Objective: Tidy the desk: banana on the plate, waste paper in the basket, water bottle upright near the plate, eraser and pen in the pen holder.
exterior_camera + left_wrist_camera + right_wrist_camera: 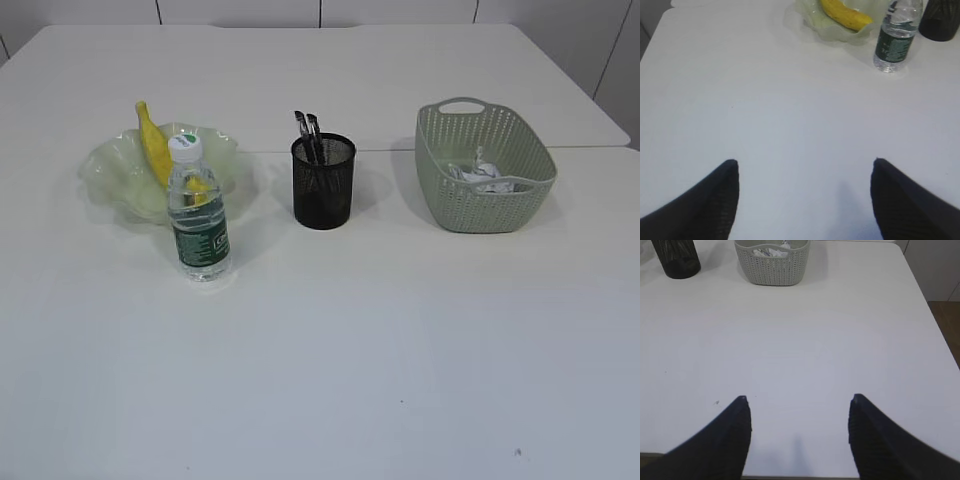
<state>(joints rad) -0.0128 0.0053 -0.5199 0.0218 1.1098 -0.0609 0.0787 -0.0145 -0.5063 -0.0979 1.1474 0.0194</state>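
The banana (155, 150) lies in the pale green plate (105, 170) at the left of the white desk (320, 350). The water bottle (198, 215) stands upright just in front of the plate. The black mesh pen holder (322, 182) holds two pens (308, 132); the eraser is hidden. The waste paper (482, 177) lies in the sage-green basket (485, 205). My left gripper (805, 165) is open and empty over bare desk; banana (845, 15), plate (830, 32) and bottle (895, 42) lie ahead. My right gripper (797, 400) is open and empty near the front edge; basket (772, 267) and holder (676, 260) lie ahead.
Neither arm shows in the exterior view. The desk's right edge (935, 325) and a strip of brown floor (947, 325) show in the right wrist view. A seam (380, 150) runs across the desk behind the objects.
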